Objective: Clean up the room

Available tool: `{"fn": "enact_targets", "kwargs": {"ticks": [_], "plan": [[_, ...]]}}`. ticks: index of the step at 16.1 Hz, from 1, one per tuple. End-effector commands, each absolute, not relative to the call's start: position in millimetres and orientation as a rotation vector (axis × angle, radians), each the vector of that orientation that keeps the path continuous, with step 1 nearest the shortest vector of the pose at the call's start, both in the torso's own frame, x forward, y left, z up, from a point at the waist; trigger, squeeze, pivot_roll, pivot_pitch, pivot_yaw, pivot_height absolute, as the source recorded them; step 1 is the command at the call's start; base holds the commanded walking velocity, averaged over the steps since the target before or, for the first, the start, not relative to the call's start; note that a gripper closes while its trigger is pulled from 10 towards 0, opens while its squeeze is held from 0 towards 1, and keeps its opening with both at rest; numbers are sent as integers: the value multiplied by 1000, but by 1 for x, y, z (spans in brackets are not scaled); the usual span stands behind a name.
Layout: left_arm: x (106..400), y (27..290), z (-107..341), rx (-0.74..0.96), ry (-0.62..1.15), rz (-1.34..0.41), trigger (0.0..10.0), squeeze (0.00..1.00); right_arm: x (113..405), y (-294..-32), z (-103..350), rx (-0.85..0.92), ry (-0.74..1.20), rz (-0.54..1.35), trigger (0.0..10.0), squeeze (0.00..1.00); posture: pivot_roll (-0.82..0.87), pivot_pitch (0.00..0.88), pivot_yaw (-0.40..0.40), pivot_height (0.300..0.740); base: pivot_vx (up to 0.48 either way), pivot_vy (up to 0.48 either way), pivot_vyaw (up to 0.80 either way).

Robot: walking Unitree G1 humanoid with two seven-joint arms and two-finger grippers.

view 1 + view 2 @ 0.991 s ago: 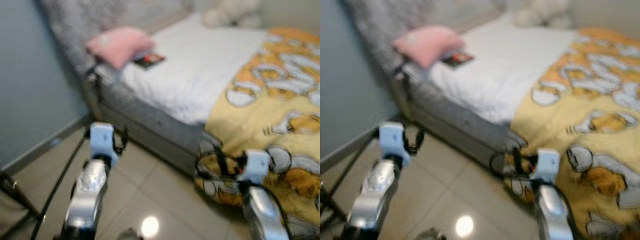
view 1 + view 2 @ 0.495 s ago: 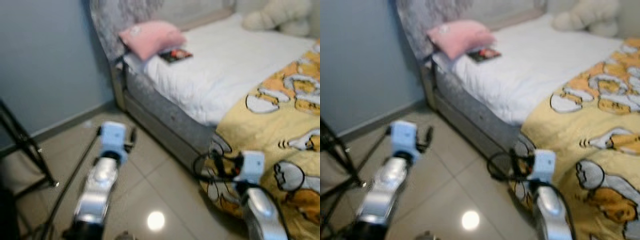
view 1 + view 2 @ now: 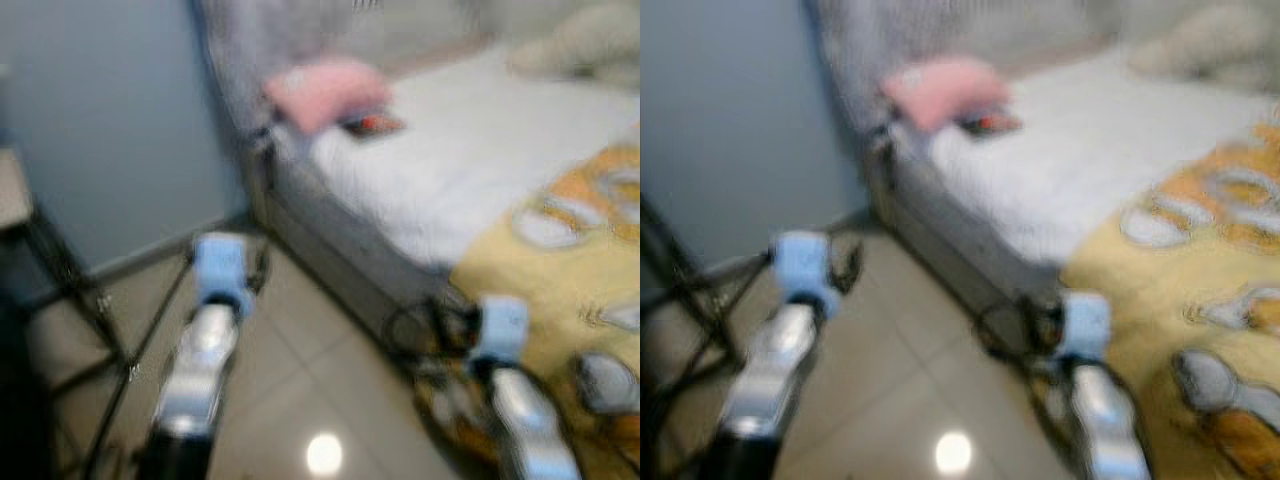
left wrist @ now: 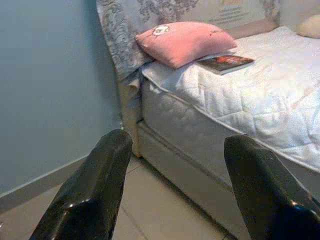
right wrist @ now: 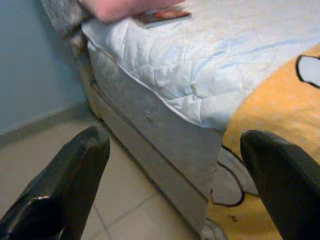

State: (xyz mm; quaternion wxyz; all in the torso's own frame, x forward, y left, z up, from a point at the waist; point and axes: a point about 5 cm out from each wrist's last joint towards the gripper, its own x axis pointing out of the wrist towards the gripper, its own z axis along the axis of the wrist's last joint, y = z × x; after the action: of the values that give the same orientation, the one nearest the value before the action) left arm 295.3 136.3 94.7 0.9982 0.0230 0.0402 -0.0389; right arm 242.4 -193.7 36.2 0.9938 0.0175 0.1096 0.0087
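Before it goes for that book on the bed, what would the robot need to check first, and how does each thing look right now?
1. Left pincer open and holding nothing: ok, its fingers stand wide apart.
2. Right pincer open and holding nothing: ok.
3. Book in sight: ok, it lies flat on the white sheet, beside the pink pillow.
4. Book free to lift: cannot tell whether the pillow's edge rests on it.
5. Head views steady: not ok, both are blurred.
6. Floor ahead: not ok, a black stand is at the robot's left and the yellow blanket hangs down toward the floor at its right.
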Motion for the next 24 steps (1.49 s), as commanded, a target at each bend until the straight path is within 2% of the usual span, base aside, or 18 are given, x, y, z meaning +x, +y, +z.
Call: {"fn": "enact_targets", "kwargs": {"ticks": [1, 2, 3, 6, 9, 15, 20, 21, 22, 24], "plan": [[297, 151, 92, 80, 101, -43, 10000, 0, 249, -183, 39, 43, 202, 49, 10000, 220, 49, 0, 8, 740, 480, 0, 600], [300, 153, 92, 82, 103, -39, 10000, 0, 252, -184, 41, 36, 199, 46, 10000, 302, 45, 0, 13, 740, 480, 0, 581], [301, 153, 93, 88, 101, -42, 10000, 0, 254, -185, 42, 29, 192, 42, 10000, 333, 41, 0, 15, 740, 480, 0, 569], [312, 153, 94, 108, 98, -63, 10000, 0, 262, -183, 47, 51, 167, 25, 10000, 392, 28, 0, 25, 740, 480, 0, 550], [307, 152, 88, 85, 113, -83, 10000, 0, 249, -184, 40, 43, 187, 34, 10000, 451, 27, 0, 28, 740, 480, 0, 550], [308, 143, 91, 106, 90, -162, 10000, 0, 249, -181, 38, 44, 189, 43, 10000, 502, 27, 0, 40, 740, 480, 0, 547], [315, 147, 94, 122, 77, -225, 10000, 0, 247, -185, 35, 45, 194, 22, 10000, 506, 36, 0, 39, 740, 480, 0, 540], [315, 147, 94, 120, 79, -230, 10000, 0, 247, -185, 35, 50, 190, 10, 10000, 475, 36, 0, 39, 740, 480, 0, 556], [317, 148, 95, 129, 74, -279, 10000, 0, 249, -187, 36, 39, 189, -14, 10000, 376, 42, 0, 35, 740, 480, 0, 0], [317, 151, 95, 107, 75, -275, 10000, 0, 245, -187, 37, 29, 177, -20, 10000, 361, 52, 0, 31, 740, 480, 0, 0]]}}
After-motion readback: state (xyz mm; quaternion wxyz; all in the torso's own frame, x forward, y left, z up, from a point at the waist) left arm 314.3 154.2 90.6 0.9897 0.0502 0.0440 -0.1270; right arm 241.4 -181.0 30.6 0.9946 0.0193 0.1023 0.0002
